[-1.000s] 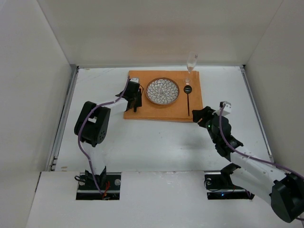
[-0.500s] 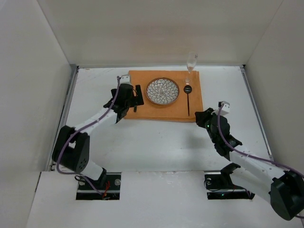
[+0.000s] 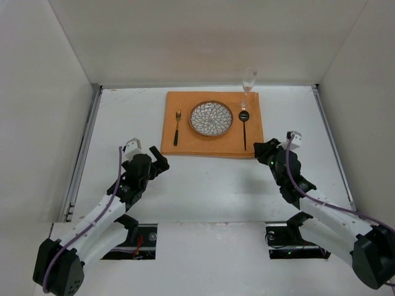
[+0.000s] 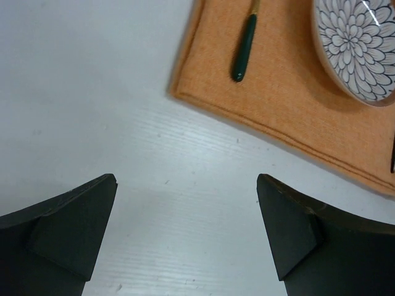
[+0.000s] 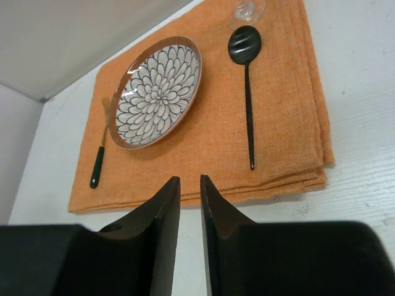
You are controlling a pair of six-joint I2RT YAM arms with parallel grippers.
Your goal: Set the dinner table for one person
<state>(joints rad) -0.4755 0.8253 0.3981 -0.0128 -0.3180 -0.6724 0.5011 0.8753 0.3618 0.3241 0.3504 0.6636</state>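
On the white dinner table (image 3: 210,185) lies an orange placemat (image 3: 213,140). It carries a flower-patterned plate (image 3: 211,118), a fork (image 3: 177,128) to the plate's left and a black spoon (image 3: 244,126) to its right. A clear stemmed glass (image 3: 248,82) stands at the mat's far right corner. My left gripper (image 3: 157,161) hovers over bare table near the mat's front left corner, open and empty (image 4: 186,185). My right gripper (image 3: 262,150) sits just off the mat's front right corner. Its jaws stand a narrow gap apart with nothing between them (image 5: 190,179).
White walls enclose the table on three sides. Metal edge strips run along the left (image 3: 85,154) and right (image 3: 333,145). Both arm bases sit in cut-outs in the near ledge (image 3: 197,246).
My left arm has pulled back from the placemat towards the near left, jaws now wide, leaving the fork on the mat. My right gripper's jaws have narrowed; that arm has hardly moved.
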